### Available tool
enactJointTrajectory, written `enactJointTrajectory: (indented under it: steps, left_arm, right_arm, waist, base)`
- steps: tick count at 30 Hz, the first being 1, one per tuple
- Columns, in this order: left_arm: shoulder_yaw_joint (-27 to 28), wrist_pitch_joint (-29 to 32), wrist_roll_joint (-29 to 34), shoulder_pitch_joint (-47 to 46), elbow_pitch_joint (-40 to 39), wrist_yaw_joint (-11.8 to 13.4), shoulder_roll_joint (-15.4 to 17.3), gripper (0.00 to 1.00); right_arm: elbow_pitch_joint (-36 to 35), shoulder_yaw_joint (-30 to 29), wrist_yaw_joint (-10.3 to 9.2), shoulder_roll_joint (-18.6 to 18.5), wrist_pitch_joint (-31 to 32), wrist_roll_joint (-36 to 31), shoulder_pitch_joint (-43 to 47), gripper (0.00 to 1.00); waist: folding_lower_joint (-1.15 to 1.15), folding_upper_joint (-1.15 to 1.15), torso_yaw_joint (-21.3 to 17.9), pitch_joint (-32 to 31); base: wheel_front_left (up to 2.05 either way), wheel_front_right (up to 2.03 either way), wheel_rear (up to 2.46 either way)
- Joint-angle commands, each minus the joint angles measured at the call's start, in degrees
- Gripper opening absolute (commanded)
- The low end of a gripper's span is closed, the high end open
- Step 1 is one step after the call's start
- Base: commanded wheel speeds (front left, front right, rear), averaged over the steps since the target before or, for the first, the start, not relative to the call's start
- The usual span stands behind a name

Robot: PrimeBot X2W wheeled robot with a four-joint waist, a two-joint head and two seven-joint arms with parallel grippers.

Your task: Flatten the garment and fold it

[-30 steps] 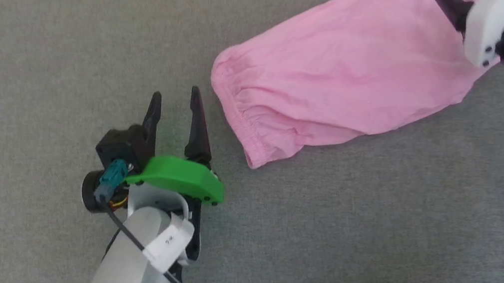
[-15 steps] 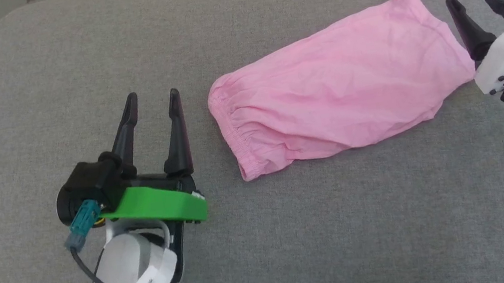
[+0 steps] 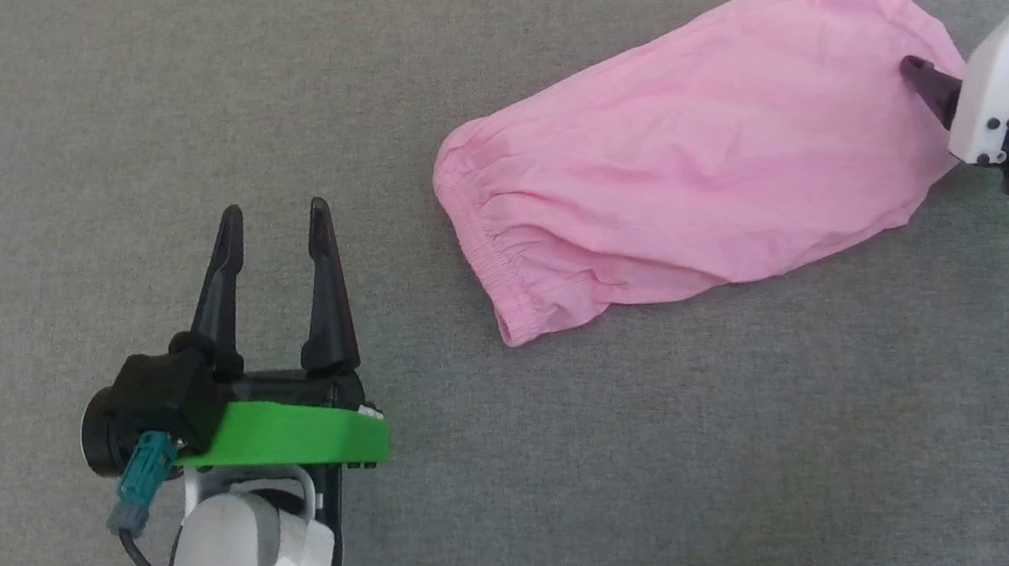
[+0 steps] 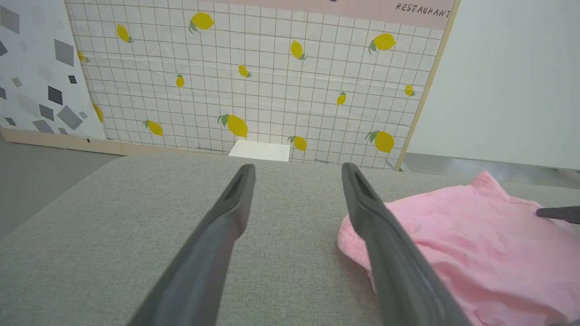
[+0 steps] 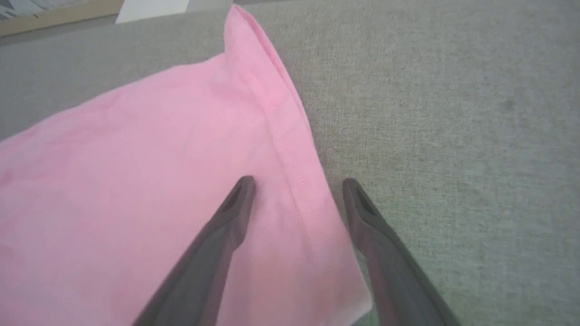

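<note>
The left tool [image 3: 273, 208] is standing wide open and empty over the grey cloth tabletop [image 3: 595, 471], just beside the garment's [image 3: 701, 181] gathered waistband. The right tool [image 5: 297, 179] is gaping equally wide, gripping nothing, straddling the far hem. Behind, a lemon-patterned wall [image 4: 272, 81] is showing the word "RESTAURANT" [image 4: 423, 10].

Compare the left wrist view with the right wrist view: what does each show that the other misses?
Left wrist, not right wrist: the open left gripper beside the gathered waistband, and the lemon-print wall panel behind. Right wrist, not left wrist: the hem's stitch line running between the fingers of the open right gripper, one over cloth, one over the grey cushion. Both: the pink garment lying on that cushion, a white block past its far edge.
</note>
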Motion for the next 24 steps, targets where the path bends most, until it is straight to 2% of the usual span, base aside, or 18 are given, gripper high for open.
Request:
enactJointTrajectory:
  steps: [1, 9, 10, 11, 12, 13, 14, 18, 24]
  left_arm:
    - [0.1, -0.2, -0.4, 0.9, -0.3, -0.4, -0.3, 1.0]
    - [-0.3, -0.2, -1.7, 1.0, -1.3, -0.2, -0.3, 1.0]
    - [-0.4, -0.2, -1.8, 1.0, -1.4, -0.1, -0.3, 1.0]
    - [-0.4, -0.2, -1.9, 0.9, -1.5, 0.0, -0.3, 1.0]
    - [-0.4, -0.2, -1.9, 0.9, -1.6, 0.1, -0.3, 1.0]
    - [-0.3, -0.2, -2.0, 0.8, -1.6, 0.2, -0.3, 1.0]
    - [-0.3, -0.2, -2.0, 0.7, -1.7, 0.3, -0.3, 1.0]
    - [-0.3, -0.2, -2.1, 0.6, -1.6, 0.6, -0.3, 1.0]
    - [-0.1, -0.2, -2.0, 1.1, -1.0, 0.8, -0.3, 1.0]
  right_arm:
    - [1.5, -0.3, -0.08, 0.4, 1.9, -1.7, -1.9, 1.0]
    - [7.9, 0.3, -0.08, 2.2, 13.6, -9.8, -7.6, 1.0]
    - [8.0, 0.3, -0.08, 2.6, 14.6, -9.9, -7.9, 0.96]
    - [8.1, 0.3, -0.08, 3.2, 15.5, -9.9, -8.2, 0.49]
    - [7.9, 0.4, -0.08, 3.6, 16.2, -9.9, -8.4, 0.4]
    - [7.6, 0.4, -0.08, 4.1, 16.7, -9.8, -8.4, 0.1]
    - [7.3, 0.5, -0.08, 4.4, 17.0, -9.6, -8.4, 0.0]
    - [5.8, 0.7, -0.08, 4.7, 18.2, -8.5, -7.4, 0.0]
    - [0.9, 0.6, -0.08, 3.0, 16.5, -6.2, -4.1, 0.0]
  waist:
    - [0.0, 0.0, 0.5, 0.7]
    - [0.0, 0.0, 1.3, 2.0]
    - [0.0, 0.0, 1.3, 2.1]
    - [0.0, 0.0, 1.4, 2.2]
    - [0.0, 0.0, 1.4, 2.3]
    - [0.0, 0.0, 1.4, 2.5]
    - [0.0, 0.0, 1.5, 2.5]
    - [0.0, 0.0, 1.5, 2.6]
    - [0.0, 0.0, 0.8, 1.4]
  base:
    - [0.0, 0.0, 0.0]
    - [0.0, 0.0, 0.0]
    - [0.0, 0.0, 0.0]
    - [0.0, 0.0, 0.0]
    - [0.0, 0.0, 0.0]
    - [0.0, 0.0, 0.0]
    - [0.0, 0.0, 0.0]
    - [0.0, 0.0, 0.0]
    - [0.0, 0.0, 0.0]
